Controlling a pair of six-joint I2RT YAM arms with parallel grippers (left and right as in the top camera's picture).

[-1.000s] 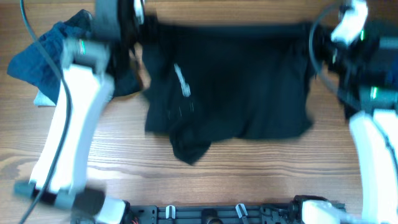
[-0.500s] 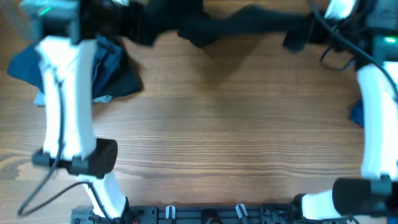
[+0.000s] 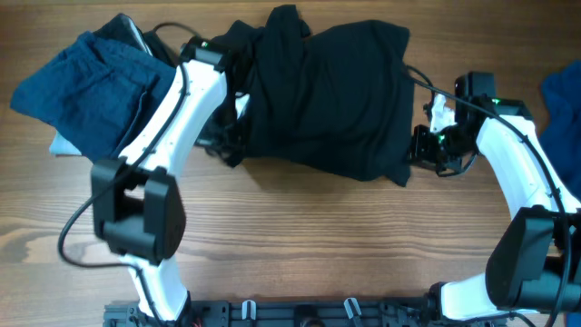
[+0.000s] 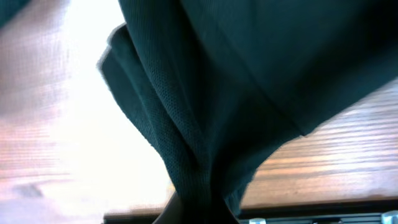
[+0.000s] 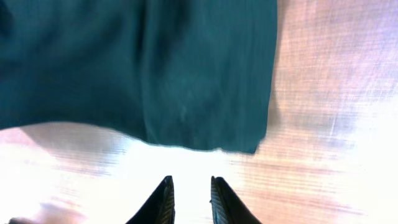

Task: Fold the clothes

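Now back down on the worktop (image 3: 345, 245), one black garment (image 3: 327, 91) lies doubled over at upper centre, no longer stretched along the top edge. Two blue garments flank it: one at upper left (image 3: 86, 82), one at the right edge (image 3: 565, 95). The left gripper (image 4: 198, 214) pinches black fabric; the right gripper (image 5: 190, 182) stands parted and empty.

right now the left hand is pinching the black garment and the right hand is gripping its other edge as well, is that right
Not quite. The right hand grips nothing: the right wrist view shows its fingers slightly apart and empty, short of the black garment. The left hand does pinch the garment, as you say.
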